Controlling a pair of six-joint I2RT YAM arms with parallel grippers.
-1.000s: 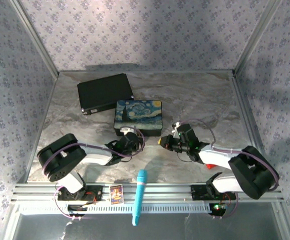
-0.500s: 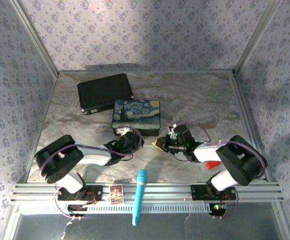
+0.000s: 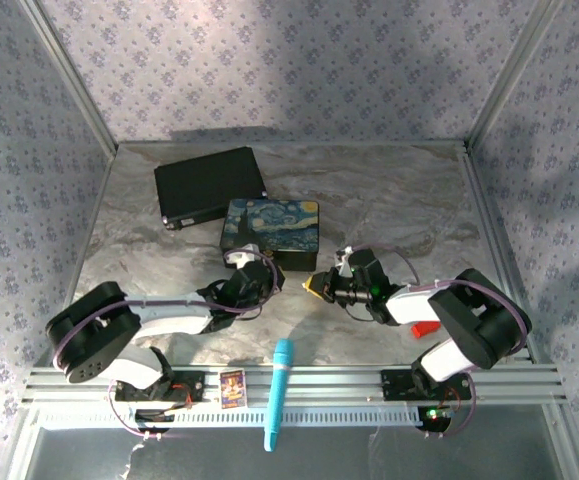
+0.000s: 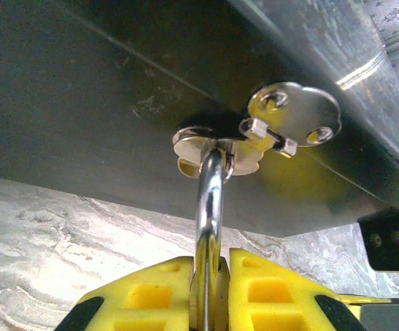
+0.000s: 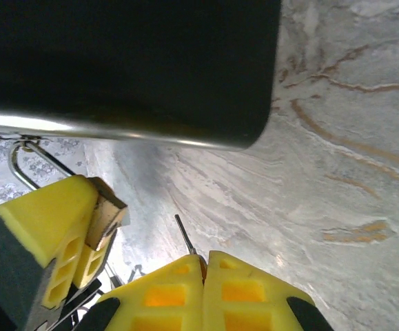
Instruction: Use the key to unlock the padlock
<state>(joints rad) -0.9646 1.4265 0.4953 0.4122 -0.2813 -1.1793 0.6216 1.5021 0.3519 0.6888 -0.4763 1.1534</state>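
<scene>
My left gripper (image 4: 211,265) is shut on the padlock (image 4: 209,200). Its silver shackle rises from between the yellow fingers and hooks through the silver hasp (image 4: 216,146) on the dark side of the Starry Night box (image 3: 269,228). My right gripper (image 5: 204,261) is shut on the key (image 5: 185,236), whose thin blade pokes out from the fingertips. In the right wrist view the padlock's brass body (image 5: 107,209) shows at the left between the other gripper's yellow fingers, a short gap from the key tip. In the top view the left gripper (image 3: 252,283) and right gripper (image 3: 319,285) face each other in front of the box.
A black case (image 3: 209,185) lies behind the box at the back left. A teal marker (image 3: 279,390) and a small card (image 3: 232,387) rest on the front rail. A red block (image 3: 421,329) sits by the right arm.
The right gripper has moved left toward the left gripper. The left arm has stretched out higher, and the Starry Night box has shifted and turned slightly to the left.
</scene>
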